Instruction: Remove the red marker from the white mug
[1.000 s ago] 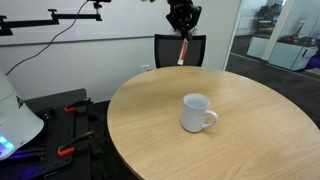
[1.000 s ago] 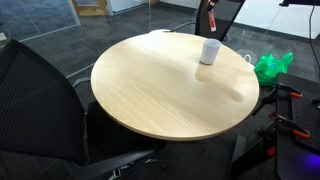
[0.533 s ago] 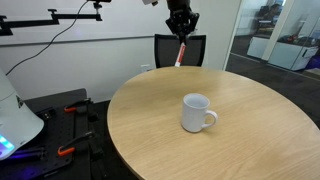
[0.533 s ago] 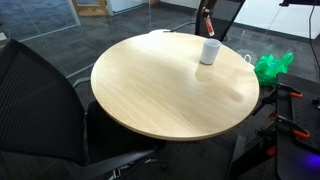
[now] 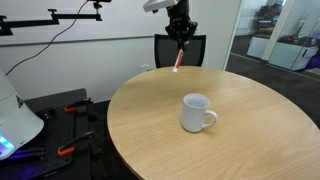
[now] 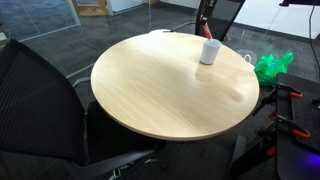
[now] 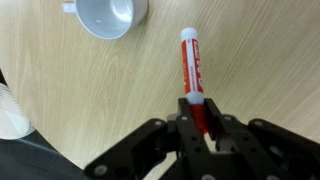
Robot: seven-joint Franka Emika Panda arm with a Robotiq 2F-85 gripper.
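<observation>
While jaws clamp red marker [image 7: 193,70] high, white mug [image 5: 196,112] apart below on table [image 5: 145,125], black chair [image 5: 196,48] beyond.

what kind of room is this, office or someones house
Most likely an office meeting room, not a home: a large round wooden table, a black office chair pulled up beside it, and glass partition walls behind.

Red marker [image 7: 193,75], whitish tip, out of the mug, held aloft and tilted over the tabletop near its edge. White mug [image 5: 197,112] glossy, upright, empty, set in from the edge.
</observation>
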